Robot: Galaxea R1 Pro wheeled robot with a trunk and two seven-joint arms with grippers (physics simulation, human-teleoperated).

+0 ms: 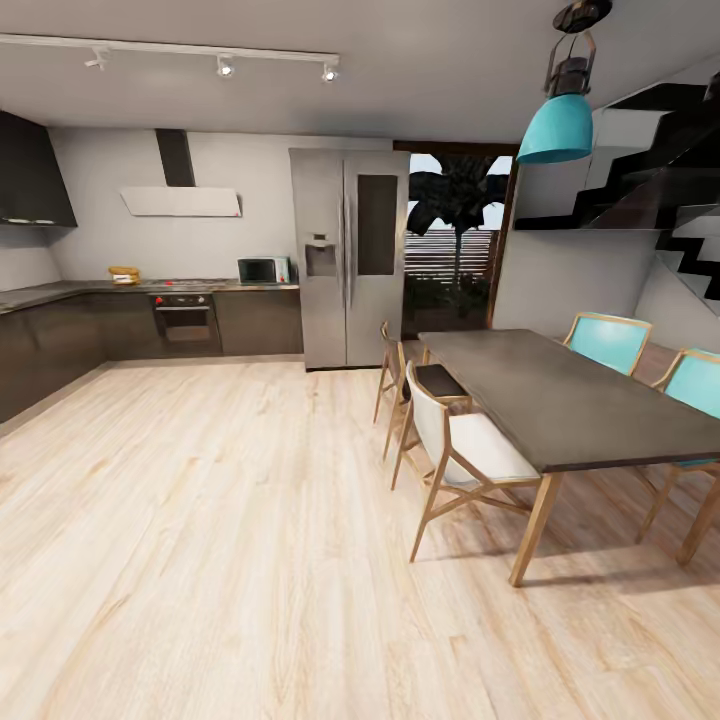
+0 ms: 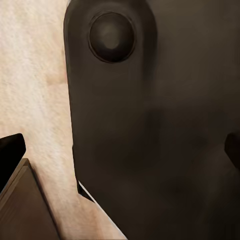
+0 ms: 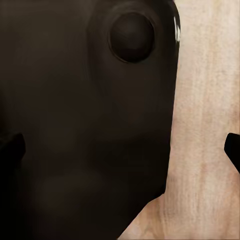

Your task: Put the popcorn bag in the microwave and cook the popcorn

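Both wrist views show empty, parted jaws over dark robot body; head view finds the microwave (image 1: 263,270) on the countertop (image 1: 60,291).

Far across the room, the grey countertop (image 1: 60,291) carries the pale microwave (image 1: 263,270) and a small orange-tan popcorn bag (image 1: 124,275), well apart.

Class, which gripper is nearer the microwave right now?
Left, probably, and only slightly. The microwave sits far across the room, left of centre in the head view. Both the left gripper and right gripper hang low beside the robot's dark body, over the floor.
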